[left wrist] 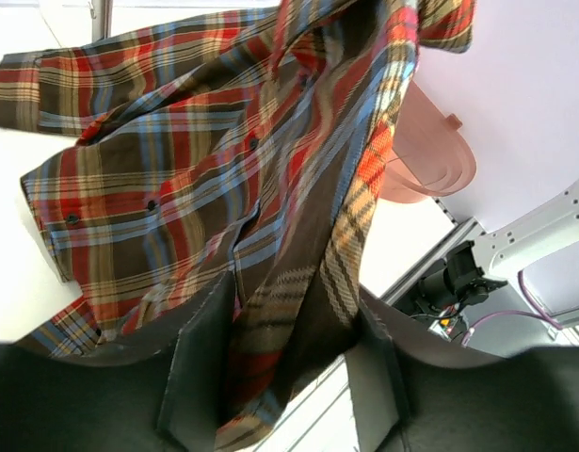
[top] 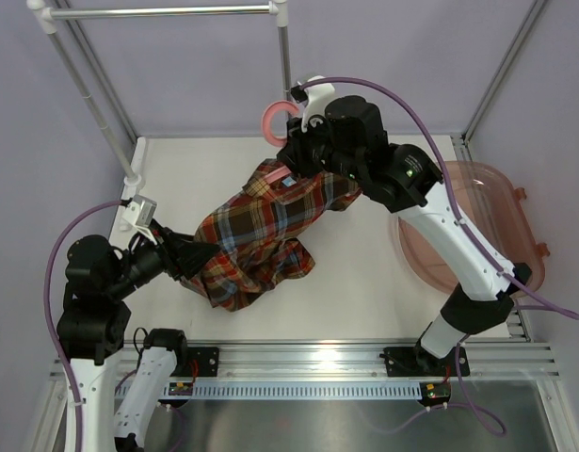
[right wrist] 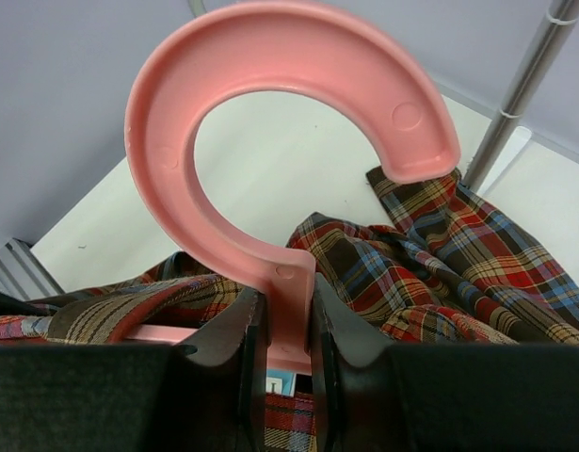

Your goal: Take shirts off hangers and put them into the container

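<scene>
The plaid shirt [top: 261,231] stretches diagonally across the white table, from the pink hanger [top: 273,118] at the back down to my left gripper [top: 190,256]. In the left wrist view a thick fold of the shirt [left wrist: 176,169] runs between the jaws of the left gripper [left wrist: 294,301], which is closing on it. My right gripper [right wrist: 289,301] is shut on the neck of the hanger [right wrist: 270,56], just below its hook, with the shirt [right wrist: 458,254] bunched beneath it. The pinkish container [top: 487,226] sits at the right; the right arm crosses over it.
A white-and-metal clothes rack [top: 284,56] stands at the back, one post [right wrist: 515,94] close behind the hanger hook. A metal rail [top: 298,363] runs along the near table edge. The container's rim [left wrist: 430,169] shows past the shirt in the left wrist view.
</scene>
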`<action>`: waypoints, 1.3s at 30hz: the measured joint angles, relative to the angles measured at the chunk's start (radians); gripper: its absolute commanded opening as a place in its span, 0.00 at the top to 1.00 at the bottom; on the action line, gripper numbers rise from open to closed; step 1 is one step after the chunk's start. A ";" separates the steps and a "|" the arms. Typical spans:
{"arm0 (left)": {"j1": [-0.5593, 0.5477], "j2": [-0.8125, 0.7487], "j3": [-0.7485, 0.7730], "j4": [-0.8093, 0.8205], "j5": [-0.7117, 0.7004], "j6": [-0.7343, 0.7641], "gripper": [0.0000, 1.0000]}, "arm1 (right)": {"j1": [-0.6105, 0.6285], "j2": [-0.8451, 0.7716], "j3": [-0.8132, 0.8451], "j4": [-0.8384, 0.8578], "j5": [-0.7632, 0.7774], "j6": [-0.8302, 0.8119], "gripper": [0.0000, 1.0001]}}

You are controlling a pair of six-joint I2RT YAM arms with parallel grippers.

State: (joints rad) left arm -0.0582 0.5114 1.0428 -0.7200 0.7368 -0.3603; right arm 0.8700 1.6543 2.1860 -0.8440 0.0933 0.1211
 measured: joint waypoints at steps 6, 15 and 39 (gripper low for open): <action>0.000 0.000 0.000 -0.001 -0.003 0.008 0.68 | -0.006 -0.045 -0.028 -0.007 0.040 -0.013 1.00; -0.001 0.000 0.000 0.000 -0.006 0.005 1.00 | -0.037 -0.090 -0.085 -0.007 0.067 -0.012 1.00; -0.018 -0.121 -0.035 0.054 -0.325 -0.119 1.00 | -0.332 -0.402 -0.489 0.114 0.040 0.313 1.00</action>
State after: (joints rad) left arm -0.0765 0.3901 1.0077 -0.6659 0.4114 -0.4789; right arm 0.5377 1.2518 1.6966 -0.7300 0.1333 0.4343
